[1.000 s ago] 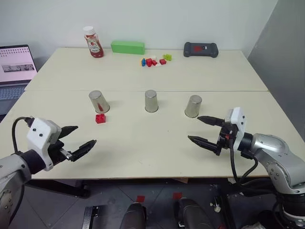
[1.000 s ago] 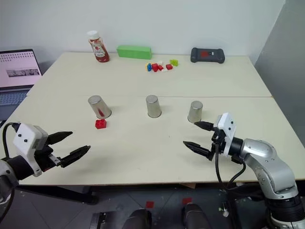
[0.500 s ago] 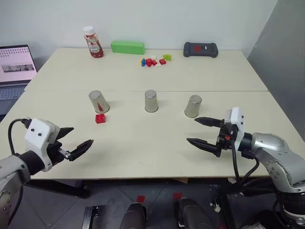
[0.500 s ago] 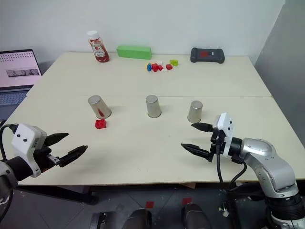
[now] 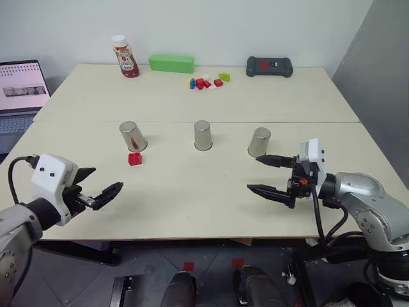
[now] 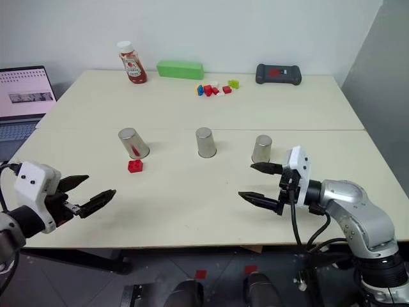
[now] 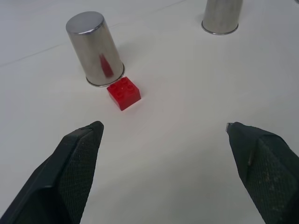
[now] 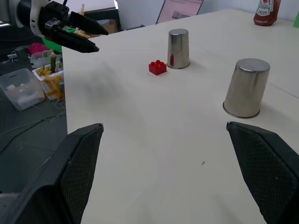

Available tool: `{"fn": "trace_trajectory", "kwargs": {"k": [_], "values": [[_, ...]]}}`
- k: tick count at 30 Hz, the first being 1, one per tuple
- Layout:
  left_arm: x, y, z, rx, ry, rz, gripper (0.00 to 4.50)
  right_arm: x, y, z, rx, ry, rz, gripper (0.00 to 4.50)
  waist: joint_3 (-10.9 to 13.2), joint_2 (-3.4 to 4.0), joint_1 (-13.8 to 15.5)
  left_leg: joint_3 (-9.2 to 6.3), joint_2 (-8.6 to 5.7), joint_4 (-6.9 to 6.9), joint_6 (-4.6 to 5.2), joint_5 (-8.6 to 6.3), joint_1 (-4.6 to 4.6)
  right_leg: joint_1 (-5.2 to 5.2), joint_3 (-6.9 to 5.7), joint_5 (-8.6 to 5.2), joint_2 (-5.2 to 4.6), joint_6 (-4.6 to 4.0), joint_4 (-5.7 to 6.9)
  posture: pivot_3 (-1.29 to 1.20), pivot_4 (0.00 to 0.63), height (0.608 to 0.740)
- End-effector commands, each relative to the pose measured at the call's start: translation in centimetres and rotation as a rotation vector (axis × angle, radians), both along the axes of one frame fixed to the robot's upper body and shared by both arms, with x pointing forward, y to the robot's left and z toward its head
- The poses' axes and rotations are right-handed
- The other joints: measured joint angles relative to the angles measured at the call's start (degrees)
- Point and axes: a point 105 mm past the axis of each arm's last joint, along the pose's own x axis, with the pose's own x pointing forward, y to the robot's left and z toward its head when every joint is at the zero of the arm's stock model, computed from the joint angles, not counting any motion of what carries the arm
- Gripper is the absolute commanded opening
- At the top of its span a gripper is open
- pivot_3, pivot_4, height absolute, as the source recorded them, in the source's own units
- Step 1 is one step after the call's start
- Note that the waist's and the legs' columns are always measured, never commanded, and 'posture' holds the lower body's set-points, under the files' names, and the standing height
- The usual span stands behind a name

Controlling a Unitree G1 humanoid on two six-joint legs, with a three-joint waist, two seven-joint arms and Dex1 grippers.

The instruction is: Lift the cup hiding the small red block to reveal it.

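A cream tabletop (image 5: 192, 192), two slabs meeting at a seam, stands against a pale wall, with a grey partition on the right. At far left a laptop (image 5: 19, 89) sits on a neighbouring desk. The left gripper (image 5: 96, 192) hovers over the near edge, fingers spread and empty. Just ahead, the small red block (image 5: 134, 158) lies uncovered, just beside the leftmost cup (image 5: 132, 136), which stands inverted. Along the back edge stand a ketchup bottle (image 5: 126, 57), a green box (image 5: 171, 63), a cluster of coloured bricks (image 5: 208, 81) and a black controller (image 5: 269, 66). A middle cup (image 5: 202, 135) and a right cup (image 5: 259, 142) stand well apart. The right gripper (image 5: 267, 174), released wide, hovers near the right cup.
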Motion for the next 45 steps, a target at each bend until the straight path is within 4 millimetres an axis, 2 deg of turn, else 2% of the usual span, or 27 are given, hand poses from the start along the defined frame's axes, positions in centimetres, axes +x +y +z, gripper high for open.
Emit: {"fn": "trace_trajectory", "kwargs": {"k": [1, 12, 17, 28, 45], "values": [[-0.1, -0.8, 0.6, 0.000, -0.027, -0.021, 4.46, -0.3, 0.3, 1.1, 0.020, -0.020, 0.014, 4.50, 0.00, 0.00, 0.00, 0.00, 0.00, 0.00, 0.00, 0.00, 0.00, 0.00, 0.00, 0.01, 0.00, 0.01, 0.00, 0.00, 0.150, 0.740], [-0.3, -0.9, 0.6, 0.012, -0.016, -0.021, 4.46, -0.4, 0.2, 1.1, 0.027, -0.004, 0.001, 4.50, 0.00, 0.00, 0.00, -0.02, 0.00, 0.00, 0.00, 0.00, 0.00, 0.00, -0.01, 0.00, 0.00, -0.01, 0.00, 0.00, 0.150, 0.740], [0.2, -0.1, 0.9, 0.027, -0.044, 0.024, 4.46, -0.4, 0.1, 1.3, 0.030, -0.019, -0.019, 4.50, 0.00, 0.00, 0.01, -0.02, 0.00, -0.01, 0.00, 0.00, -0.01, 0.00, -0.02, 0.01, 0.00, 0.01, 0.00, 0.00, 0.150, 0.740], [1.0, 0.1, 1.3, 0.015, -0.050, 0.018, 4.46, -0.4, 0.2, 1.3, 0.023, -0.040, -0.028, 4.50, 0.00, 0.00, 0.00, -0.02, 0.00, -0.02, 0.00, 0.00, 0.00, 0.00, -0.02, 0.02, 0.00, 0.04, 0.00, 0.00, 0.150, 0.740], [1.7, 0.3, 1.6, 0.025, -0.041, -0.009, 4.46, -1.1, 0.4, 0.3, 0.038, -0.023, -0.019, 4.50, 0.00, 0.00, 0.00, -0.02, 0.00, -0.02, 0.00, 0.00, -0.01, 0.00, -0.02, 0.04, 0.00, 0.07, 0.00, 0.00, 0.150, 0.740]]}}
